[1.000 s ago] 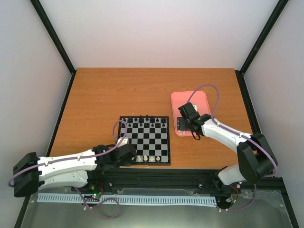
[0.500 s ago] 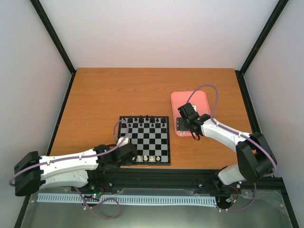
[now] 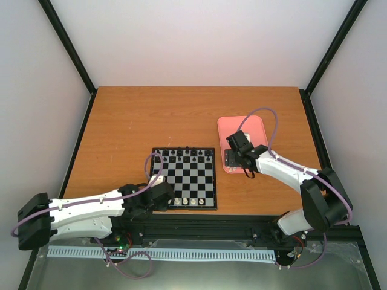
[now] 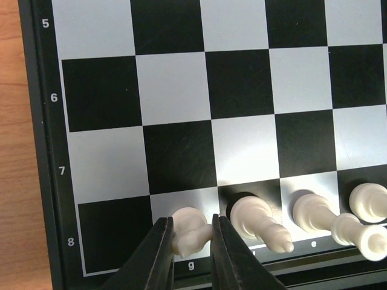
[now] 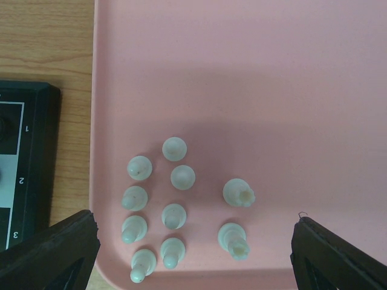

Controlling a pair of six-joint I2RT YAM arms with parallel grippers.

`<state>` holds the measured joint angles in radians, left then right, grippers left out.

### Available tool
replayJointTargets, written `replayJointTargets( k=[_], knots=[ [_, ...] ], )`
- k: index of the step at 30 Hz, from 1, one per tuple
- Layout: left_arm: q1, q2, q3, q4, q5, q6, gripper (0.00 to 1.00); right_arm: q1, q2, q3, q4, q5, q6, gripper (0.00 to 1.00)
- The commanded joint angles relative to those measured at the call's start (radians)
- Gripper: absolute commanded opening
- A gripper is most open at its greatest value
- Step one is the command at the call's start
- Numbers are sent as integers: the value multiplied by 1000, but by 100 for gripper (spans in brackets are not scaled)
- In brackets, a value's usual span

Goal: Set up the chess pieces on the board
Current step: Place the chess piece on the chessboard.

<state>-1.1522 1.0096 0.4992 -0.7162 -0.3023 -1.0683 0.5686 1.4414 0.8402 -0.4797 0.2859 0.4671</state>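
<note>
A cream piece [image 4: 187, 235] stands on the white square lettered g in the row numbered 8, at the bottom left of the left wrist frame. It is pinched between the left arm [image 3: 91, 208]'s jaws, one dark finger pressed against each side. The piece sits squarely between them, upright on its base, so the move ahead appears to be a release and a straight lift clear. Three more cream figures [image 4: 260, 223] line the same row of the board [image 4: 242, 78] to its right, the nearest just beside the right-hand finger, and a careless withdrawal could tip it. In the overhead view the board lies at centre on the tabletop [image 3: 151, 115], with black figures along its upper edge. The right arm [image 3: 284, 169], nearer the pink tray [image 5: 242, 72], hangs over it with jaws spread wide and holding nothing. The remaining chess pieces [image 5: 174, 215] cluster in the lower middle of the right wrist frame, between those jaws and slightly left of centre, most upright, none touched.
</note>
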Motion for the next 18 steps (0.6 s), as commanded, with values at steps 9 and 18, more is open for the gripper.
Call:
replayJointTargets(
  k=[9,18],
  knots=[
    [-16,-19,24,-74,26,27,15,13,7,11,0,32,0,100],
    [-15,-20,30,-64,23,36,30,14,9,11,1,32,0,100]
  ],
)
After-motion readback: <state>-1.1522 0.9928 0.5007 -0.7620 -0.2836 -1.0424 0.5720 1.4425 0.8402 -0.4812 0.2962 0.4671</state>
